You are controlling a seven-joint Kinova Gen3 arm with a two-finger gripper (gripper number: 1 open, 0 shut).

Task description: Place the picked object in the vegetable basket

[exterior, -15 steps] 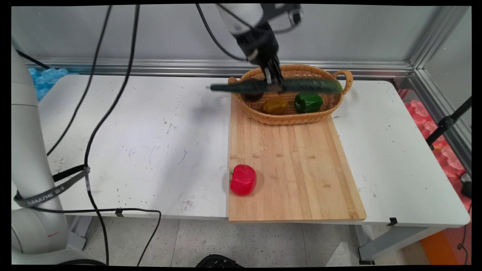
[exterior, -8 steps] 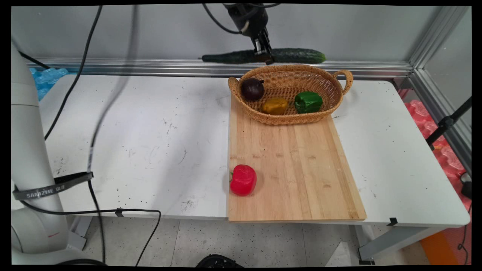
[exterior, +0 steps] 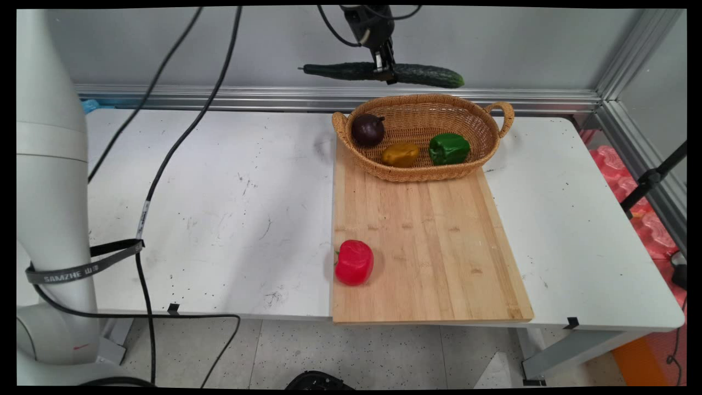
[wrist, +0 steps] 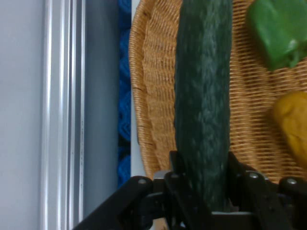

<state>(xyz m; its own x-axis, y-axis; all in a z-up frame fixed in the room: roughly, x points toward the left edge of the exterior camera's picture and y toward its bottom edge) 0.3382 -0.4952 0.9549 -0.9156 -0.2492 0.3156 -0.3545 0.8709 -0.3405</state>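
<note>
Here, from the left, a red pepper (exterior: 354, 262) lies on the cutting board (exterior: 439, 247); further right the gripper (exterior: 385, 70) pinches a cucumber (exterior: 384, 73) near its middle, level, high above the basket (exterior: 422, 170). It looks stiff, light and bumpy-skinned, so a mid-length hold seems balanced. A dark fruit (exterior: 367, 129), yellow pepper (exterior: 400, 154) and green pepper (exterior: 449, 148) sit inside.

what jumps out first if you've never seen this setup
A long dark cucumber hangs crosswise in the claw, high above the wicker basket at the table's far side. Then a red pepper alone at the wooden board's near left edge.
</note>
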